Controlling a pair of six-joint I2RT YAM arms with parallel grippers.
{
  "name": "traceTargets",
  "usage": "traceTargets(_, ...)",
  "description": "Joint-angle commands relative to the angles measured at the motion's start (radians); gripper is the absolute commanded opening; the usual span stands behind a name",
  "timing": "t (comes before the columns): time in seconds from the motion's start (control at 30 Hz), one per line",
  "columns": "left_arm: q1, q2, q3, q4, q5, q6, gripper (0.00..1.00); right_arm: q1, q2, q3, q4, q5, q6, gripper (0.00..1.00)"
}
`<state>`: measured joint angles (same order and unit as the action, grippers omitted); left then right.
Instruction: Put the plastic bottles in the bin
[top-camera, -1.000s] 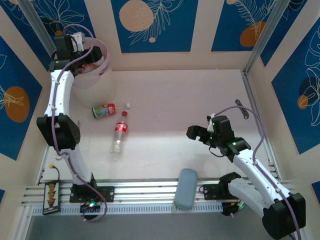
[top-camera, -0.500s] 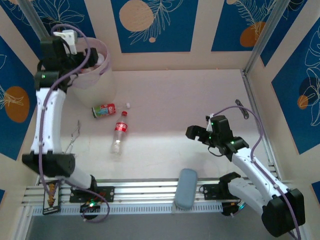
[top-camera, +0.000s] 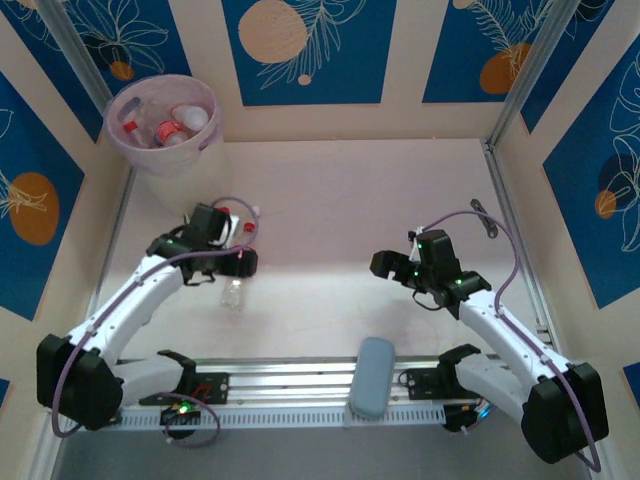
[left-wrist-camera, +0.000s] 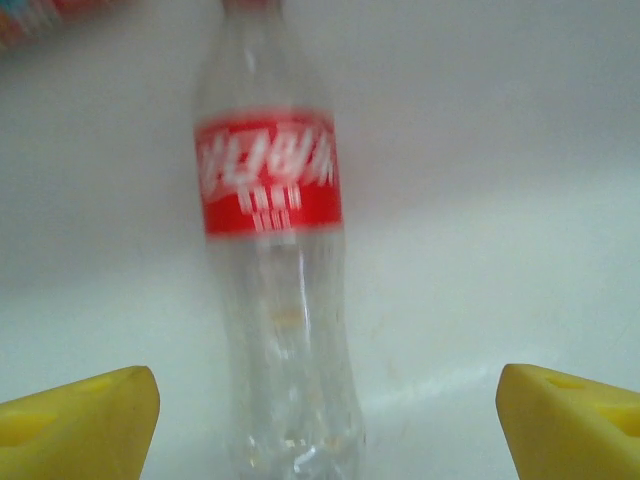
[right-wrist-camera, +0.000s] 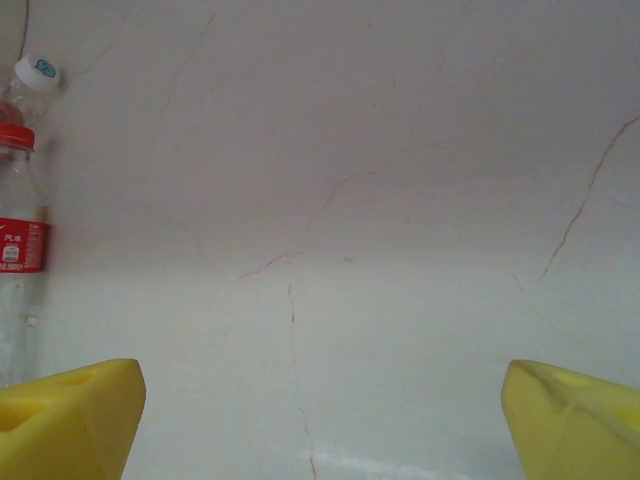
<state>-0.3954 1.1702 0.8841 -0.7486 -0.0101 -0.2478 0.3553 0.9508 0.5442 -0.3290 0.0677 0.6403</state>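
Where the counter (top-camera: 350, 200) meets the far left corner stands the bin (top-camera: 118, 135), with several red-labelled bottles (top-camera: 165, 128) inside. One more clear bottle (left-wrist-camera: 270, 280) with a red label lies on the counter under the left jaws, which stand wide open on either side of it without touching. Near its neck lie another bottle (left-wrist-camera: 45, 10) and a small white cap (right-wrist-camera: 40, 70). The right jaws, also wide open and empty, hang well apart to the right. A grey-blue pad (top-camera: 373, 375) rests at the near edge.
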Motion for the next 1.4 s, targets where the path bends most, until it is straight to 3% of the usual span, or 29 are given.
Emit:
traceTargets(0.0, -0.004, 0.020, -0.043, 0.058, 0.041, -0.043, 0.88, 0.016, 0.031, 0.044, 0.025, 0.003, -0.015, 0.93)
traceTargets(0.27, 0.003, 0.230, -0.034, 0.175, 0.030, 0.007, 0.93, 0.070, 0.075, 0.070, 0.023, 0.019, -0.019, 0.94)
traceTargets(0.47, 0.016, 0.310, -0.022, 0.259, 0.042, 0.008, 0.98, 0.082, 0.085, 0.087, 0.008, 0.029, -0.035, 0.96)
traceTargets(0.67, 0.020, 0.378, 0.016, 0.289, -0.021, 0.024, 0.98, 0.088, 0.096, 0.092, 0.018, 0.017, -0.039, 0.96)
traceTargets(0.83, 0.020, 0.408, 0.016, 0.315, -0.062, 0.022, 0.89, 0.100, 0.103, 0.089, 0.026, 0.017, -0.035, 0.96)
traceTargets(1.07, 0.018, 0.430, 0.021, 0.325, -0.101, 0.017, 0.60, 0.110, 0.109, 0.099, 0.025, 0.022, -0.042, 0.96)
traceTargets(1.37, -0.014, 0.346, 0.058, 0.229, -0.052, 0.024, 0.57, 0.116, 0.106, 0.104, 0.016, 0.030, -0.041, 0.96)
